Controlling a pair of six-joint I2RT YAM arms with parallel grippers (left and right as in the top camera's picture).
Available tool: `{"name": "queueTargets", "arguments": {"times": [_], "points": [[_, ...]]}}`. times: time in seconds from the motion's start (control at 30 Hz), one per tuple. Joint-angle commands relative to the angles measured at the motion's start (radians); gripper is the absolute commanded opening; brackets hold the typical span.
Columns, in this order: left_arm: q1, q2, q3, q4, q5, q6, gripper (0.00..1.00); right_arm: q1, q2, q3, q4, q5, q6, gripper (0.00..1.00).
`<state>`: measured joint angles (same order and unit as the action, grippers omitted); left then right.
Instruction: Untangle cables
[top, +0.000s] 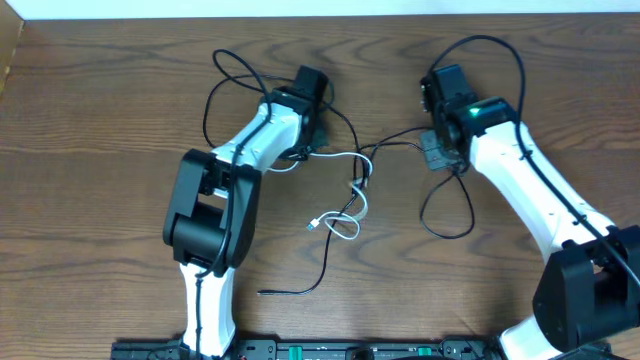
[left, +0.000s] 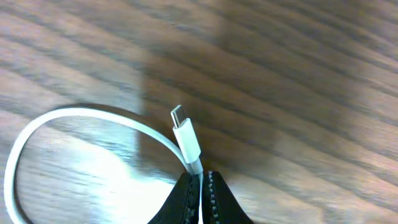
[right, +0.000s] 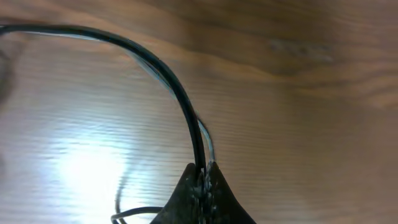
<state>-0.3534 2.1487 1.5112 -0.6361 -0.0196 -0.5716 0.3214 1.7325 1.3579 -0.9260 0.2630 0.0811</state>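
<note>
Overhead evenly lit, sharp; wrist views blurry, bright glare patches on table (right: 81, 162).

The left gripper (left: 202, 182) has its dark jaws pressed together on the white cable (left: 93, 114), pinching it just behind the plug (left: 186, 134). The plug sticks up out of the jaws, tilted to the upper left, metal tip bare. From the grip the cord arcs away left in a wide loop and curves down off the lower left edge, over the wood-grain tabletop (left: 298, 93).
</note>
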Motion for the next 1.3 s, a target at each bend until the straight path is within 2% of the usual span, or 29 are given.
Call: {"name": "queueTargets", "arguments": {"times": [0.0, 0.2, 0.5, 0.6, 0.67, 0.73, 0.93, 1.13, 1.27], "points": [[0.076, 0.080, -0.060, -0.066, 0.022, 0.033, 0.08, -0.046, 0.002, 0.002, -0.012, 0.069, 0.031, 0.01], [0.156, 0.080, -0.060, -0.108, 0.055, 0.034, 0.07, -0.092, 0.002, 0.002, -0.037, 0.090, 0.064, 0.01], [0.229, 0.080, -0.060, -0.142, 0.064, 0.050, 0.07, -0.122, 0.002, 0.001, -0.077, 0.221, 0.204, 0.01], [0.232, 0.080, -0.060, -0.145, 0.066, 0.074, 0.08, -0.134, 0.002, 0.001, -0.086, 0.265, 0.257, 0.01], [0.232, 0.071, -0.057, -0.145, 0.101, 0.132, 0.08, -0.142, 0.002, 0.000, -0.092, 0.306, 0.294, 0.01], [0.232, 0.043, -0.043, -0.158, 0.124, 0.188, 0.07, -0.153, 0.002, -0.008, -0.092, 0.365, 0.333, 0.01], [0.232, -0.142, -0.029, -0.171, 0.124, 0.194, 0.07, -0.222, 0.002, -0.055, -0.088, 0.483, 0.398, 0.01], [0.232, -0.287, -0.029, -0.171, 0.113, 0.194, 0.07, -0.314, 0.002, -0.112, -0.010, 0.490, 0.420, 0.01], [0.232, -0.304, -0.032, -0.171, 0.113, 0.194, 0.07, -0.447, 0.002, -0.161, 0.050, 0.490, 0.505, 0.01]]}}
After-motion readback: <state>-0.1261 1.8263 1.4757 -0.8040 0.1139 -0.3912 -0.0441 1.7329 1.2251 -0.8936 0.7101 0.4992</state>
